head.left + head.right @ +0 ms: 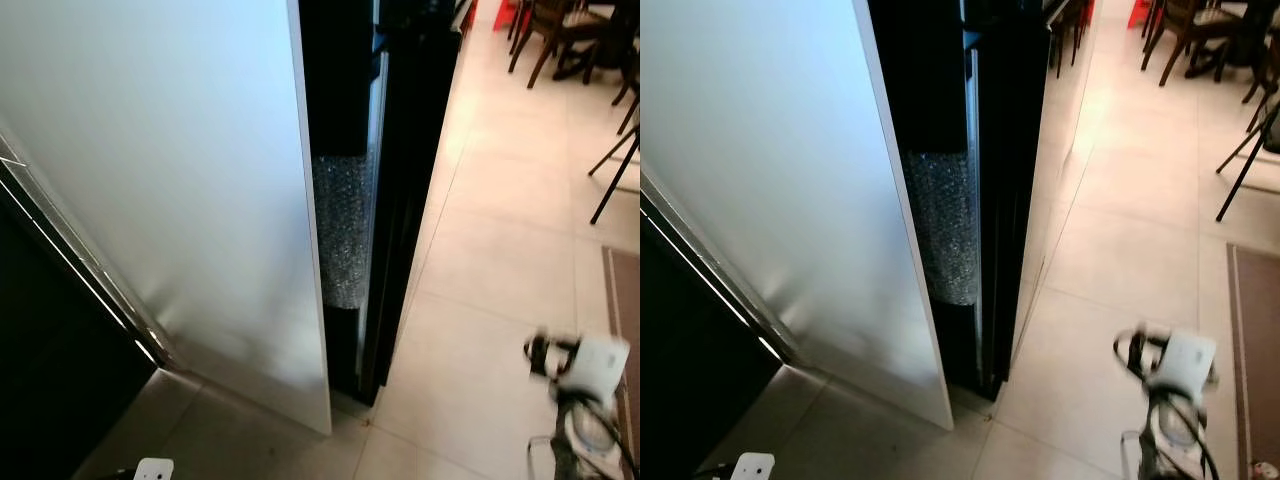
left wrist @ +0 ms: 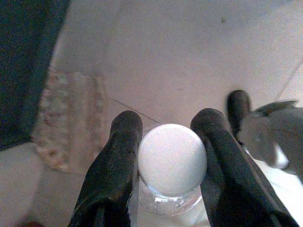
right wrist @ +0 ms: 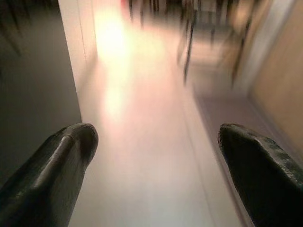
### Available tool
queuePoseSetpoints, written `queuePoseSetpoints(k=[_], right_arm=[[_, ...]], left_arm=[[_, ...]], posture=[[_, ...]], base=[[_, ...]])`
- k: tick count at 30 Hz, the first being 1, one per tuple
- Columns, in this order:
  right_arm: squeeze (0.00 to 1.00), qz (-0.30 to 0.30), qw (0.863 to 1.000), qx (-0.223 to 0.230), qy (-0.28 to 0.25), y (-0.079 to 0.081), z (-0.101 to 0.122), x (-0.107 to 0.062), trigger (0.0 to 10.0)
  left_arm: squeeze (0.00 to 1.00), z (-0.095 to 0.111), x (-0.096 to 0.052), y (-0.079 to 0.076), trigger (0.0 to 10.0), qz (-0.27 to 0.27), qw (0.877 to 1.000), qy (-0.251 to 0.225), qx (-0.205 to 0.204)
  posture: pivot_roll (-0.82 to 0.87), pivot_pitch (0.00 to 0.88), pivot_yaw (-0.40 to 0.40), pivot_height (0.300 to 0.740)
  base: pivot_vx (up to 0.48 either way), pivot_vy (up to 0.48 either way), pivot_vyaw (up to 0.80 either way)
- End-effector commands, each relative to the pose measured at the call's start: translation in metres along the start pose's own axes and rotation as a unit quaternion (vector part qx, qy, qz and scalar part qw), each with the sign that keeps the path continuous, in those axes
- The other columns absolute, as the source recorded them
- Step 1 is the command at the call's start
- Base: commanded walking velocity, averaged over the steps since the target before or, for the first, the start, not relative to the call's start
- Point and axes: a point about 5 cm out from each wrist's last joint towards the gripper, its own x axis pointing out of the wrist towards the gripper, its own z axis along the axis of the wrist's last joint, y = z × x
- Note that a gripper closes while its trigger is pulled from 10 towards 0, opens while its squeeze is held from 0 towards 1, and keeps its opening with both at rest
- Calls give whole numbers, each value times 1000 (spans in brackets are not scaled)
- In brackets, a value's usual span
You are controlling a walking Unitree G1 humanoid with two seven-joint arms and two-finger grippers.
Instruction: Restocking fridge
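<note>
My left gripper (image 2: pixel 168 127) is shut on a clear bottle with a white ribbed cap (image 2: pixel 173 158), one black finger pressed on each side of the neck, above the tiled floor. The right gripper (image 3: pixel 156 137) is open with nothing between its fingers and points along the floor beside a pale wall. In the eye views the right arm's white wrist (image 1: pixel 585 365) hangs low at the right. Ahead stands the fridge: a tall white panel (image 1: pixel 180 200) with its broad face in view, and beside it a black body (image 1: pixel 405 150). Bubble wrap (image 1: pixel 342 230) fills part of the dark gap between them.
A dark opening with a metal rail (image 1: pixel 50 330) lies at the lower left. Wooden chairs and a table (image 1: pixel 560 30) stand at the back right, with black stand legs (image 1: pixel 615 170) and a rug edge (image 1: pixel 622 300) nearer. Pale floor tiles (image 1: pixel 490 250) run along the fridge's right. A patterned mat (image 2: pixel 71 118) lies under the left gripper.
</note>
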Motion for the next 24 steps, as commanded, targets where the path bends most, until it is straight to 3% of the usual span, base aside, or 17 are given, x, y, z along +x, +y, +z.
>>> queuePoseSetpoints(k=[1, 7, 9, 10, 13, 19, 24], right_arm=[[0, 28, 998, 0, 50, 16, -30, -19, 10000], [0, 70, 997, 9, -35, 43, -4, -16, 10000], [0, 70, 997, 9, -35, 43, -4, -16, 10000], [0, 103, 991, -19, -83, 58, 10, -17, 10000], [0, 145, 982, 11, -124, 90, 28, -24, 10000], [0, 196, 970, 41, -137, 132, 41, -36, 10000], [0, 197, 970, 33, -137, 139, 48, -36, 10000]], left_arm=[[0, -3, 0, -2, 10000, 1, 1000, 4, 1], [0, -2, 0, -6, 10000, 2, 1000, 1, -8], [0, -2, 0, -6, 10000, 2, 1000, 1, -8], [0, -4, 0, -7, 10000, 2, 1000, 3, -9], [0, -7, -1, -7, 10000, 0, 1000, 8, -9], [0, -3, 0, -4, 10000, 7, 999, -2, -33], [0, 1, 0, -3, 10000, 7, 999, -9, -47]], posture=[[-6, 0, 39, 740], [13, 0, 18, 740], [13, 0, 18, 740], [2, 0, 19, 740], [4, 0, 14, 740], [25, 0, -6, 740], [23, 0, 1, 740]], base=[[0, 0, 0], [0, 0, 0], [0, 0, 0], [0, 0, 0], [0, 0, 0], [0, 0, 0], [0, 0, 0]])
